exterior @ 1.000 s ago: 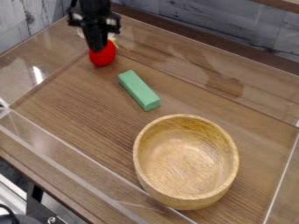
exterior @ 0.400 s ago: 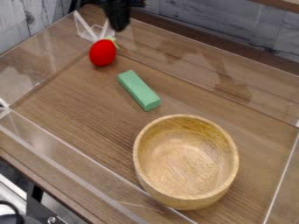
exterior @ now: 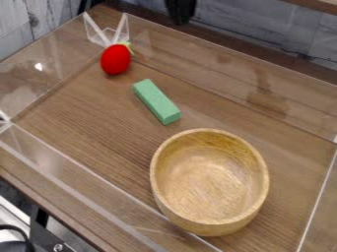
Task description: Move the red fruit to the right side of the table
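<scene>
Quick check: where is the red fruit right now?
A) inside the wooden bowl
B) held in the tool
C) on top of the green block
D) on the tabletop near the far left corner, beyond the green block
D: the red fruit lies alone on the table, beyond the green block; the wooden bowl is empty.

A green rectangular block [exterior: 156, 101] lay flat and slantwise on the wood-grain surface, its long side running from upper left toward lower right. A round wooden bowl [exterior: 211, 180], light in colour and empty, stood upright below and to the right of the block, near it but apart. Behind the far edge ran a grey plank wall [exterior: 263, 22].
</scene>
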